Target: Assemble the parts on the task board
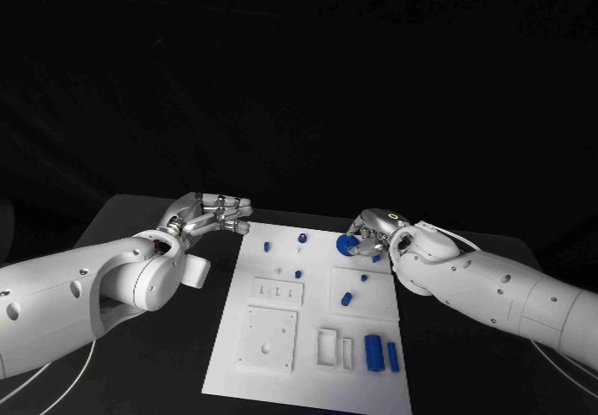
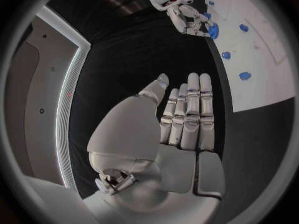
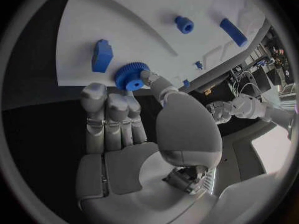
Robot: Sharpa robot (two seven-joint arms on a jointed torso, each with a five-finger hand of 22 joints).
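Black table (image 1: 149, 216) underlies it all: the right hand (image 1: 374, 233) pinches a toothed blue gear (image 3: 130, 76) at the task board's (image 1: 312, 380) far right edge, the left hand (image 1: 212, 214) hovers empty with fingers extended beside its far left corner, and small blue parts (image 1: 381, 352) dot the white plate.

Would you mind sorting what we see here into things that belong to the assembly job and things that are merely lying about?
Belonging to the job:
- task board
- blue gear, pinched by the right hand
- blue parts on the board, such as the two bars
- left hand, holding nothing, beside the board

Merely there:
- black table
- white cable along the left arm
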